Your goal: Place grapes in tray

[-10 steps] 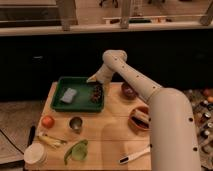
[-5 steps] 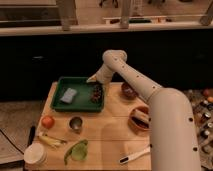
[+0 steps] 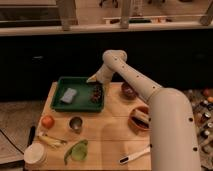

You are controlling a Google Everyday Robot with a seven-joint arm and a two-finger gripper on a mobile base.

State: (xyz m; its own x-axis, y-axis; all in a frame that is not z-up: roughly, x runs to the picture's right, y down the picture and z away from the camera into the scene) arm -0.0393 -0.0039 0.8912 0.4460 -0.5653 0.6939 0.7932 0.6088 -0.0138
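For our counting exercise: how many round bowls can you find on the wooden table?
1. A round, dark purple object sits just right of the green tray; a bigger brown bowl lies nearer the front right, partly hidden behind the arm. The claw hangs over the tray by the grapes.

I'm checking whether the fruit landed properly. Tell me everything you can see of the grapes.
The grapes are a small, dark reddish-purple cluster of little round berries. They lie inside the dark green tray, at its right side near the rim, apart from the pale blue block lying further left in the same tray. The hand sits above and behind them, over the tray's back right corner; whether it touches them cannot be told.
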